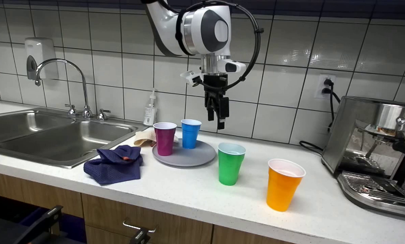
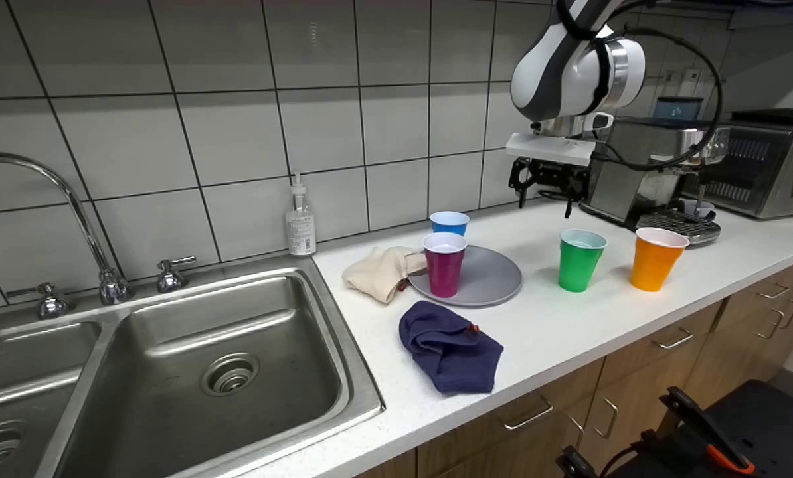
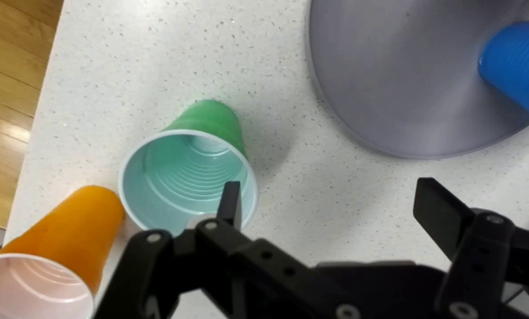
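My gripper (image 1: 216,122) hangs above the counter, fingers spread wide and nothing between them. In the wrist view, the left finger of the gripper (image 3: 328,183) overlaps the rim of a green cup (image 3: 215,117), though the exterior views show it well above that cup. Beside the green cup stands an orange cup (image 3: 76,226), upright in both exterior views. A grey plate (image 3: 388,88) bears a purple cup (image 1: 165,140) and a blue cup (image 1: 190,135). In an exterior view the purple cup (image 2: 444,269) partly hides the blue cup (image 2: 449,223).
A dark blue cloth (image 2: 453,352) and a cream cloth (image 2: 376,272) lie near the plate. The steel sink (image 2: 363,392) with its tap (image 1: 83,88) and a clear pump bottle (image 2: 301,229) are on one side. A coffee machine (image 1: 365,135) stands at the opposite end.
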Robot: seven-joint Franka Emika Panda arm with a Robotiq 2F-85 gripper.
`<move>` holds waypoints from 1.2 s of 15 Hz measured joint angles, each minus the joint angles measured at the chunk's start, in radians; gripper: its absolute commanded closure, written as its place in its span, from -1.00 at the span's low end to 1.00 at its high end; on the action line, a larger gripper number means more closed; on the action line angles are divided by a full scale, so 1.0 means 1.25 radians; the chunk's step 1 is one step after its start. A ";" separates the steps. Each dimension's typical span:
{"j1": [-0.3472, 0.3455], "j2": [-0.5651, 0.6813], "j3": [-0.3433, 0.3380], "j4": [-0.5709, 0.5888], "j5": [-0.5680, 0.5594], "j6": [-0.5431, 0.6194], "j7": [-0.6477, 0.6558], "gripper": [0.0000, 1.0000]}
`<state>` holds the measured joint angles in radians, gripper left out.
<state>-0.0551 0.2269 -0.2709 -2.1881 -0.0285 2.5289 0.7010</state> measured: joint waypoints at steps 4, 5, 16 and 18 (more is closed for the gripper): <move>-0.001 0.027 -0.013 0.005 0.000 0.000 0.069 -1.00; -0.002 0.034 -0.015 0.009 0.001 0.000 0.082 -1.00; -0.018 0.134 -0.023 0.092 0.008 -0.014 0.130 -1.00; -0.019 0.153 -0.023 0.108 0.009 -0.022 0.132 -1.00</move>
<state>-0.0784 0.4188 -0.3001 -2.0535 -0.0167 2.5014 0.8660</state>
